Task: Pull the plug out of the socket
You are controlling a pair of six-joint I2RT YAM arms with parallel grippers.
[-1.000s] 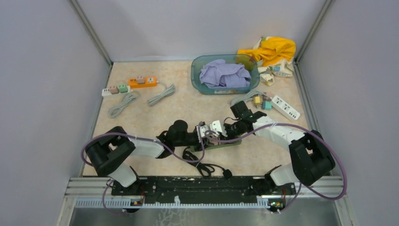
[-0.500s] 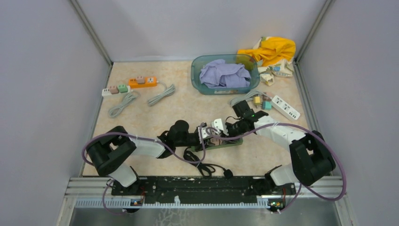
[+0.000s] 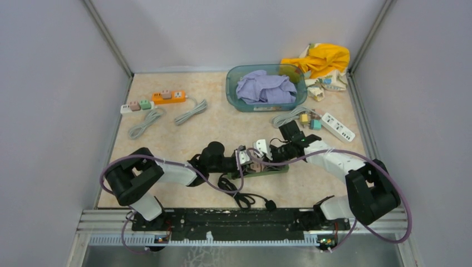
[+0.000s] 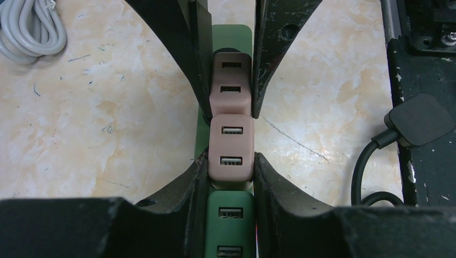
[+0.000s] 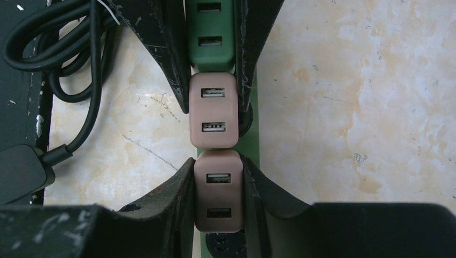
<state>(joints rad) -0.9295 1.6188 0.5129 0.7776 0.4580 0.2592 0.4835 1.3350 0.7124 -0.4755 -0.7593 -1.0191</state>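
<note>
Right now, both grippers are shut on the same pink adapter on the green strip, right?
Not the same one: the left gripper is shut on one pink adapter, the right gripper on the second pink adapter beside it, on the green strip. Both wrist views show this.

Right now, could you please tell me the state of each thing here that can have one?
left gripper: shut on middle pink plug.
right gripper: shut on outer pink plug.
middle pink plug: seated on green power strip.
outer pink plug: seated on the same strip.
green plug: seated, beside middle pink plug.
black cable plug: unplugged, lying loose.
basin: filled with lilac cloth.
</note>
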